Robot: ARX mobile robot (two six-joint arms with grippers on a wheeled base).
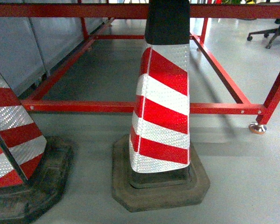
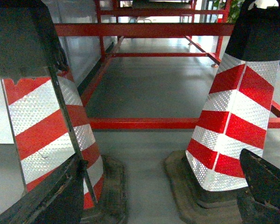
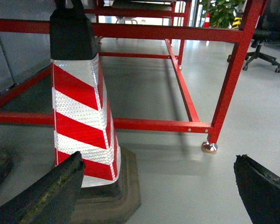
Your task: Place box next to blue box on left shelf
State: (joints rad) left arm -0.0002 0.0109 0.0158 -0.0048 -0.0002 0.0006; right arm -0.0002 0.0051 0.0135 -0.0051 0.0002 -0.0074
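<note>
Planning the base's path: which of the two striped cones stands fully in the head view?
The right cone, centred before the red frame; the left cone is cut off by the edge.

Two traffic cones stand on the floor (image 1: 252,186), side by side in front of a metal rack frame (image 1: 107,107). The farther cone (image 1: 161,112) sits at the middle of the head view, on its own base; the second cone (image 1: 14,140) stands to its left, cut off by the edge, with a gap of floor between their bases. The frame's low crossbar runs behind both cones, and its right leg ends in a foot (image 1: 257,128) on the floor, right of the middle cone. Behind the frame, far right, stands an office chair (image 1: 270,32). A wall panel (image 1: 32,42) runs along the frame's left side.
</note>
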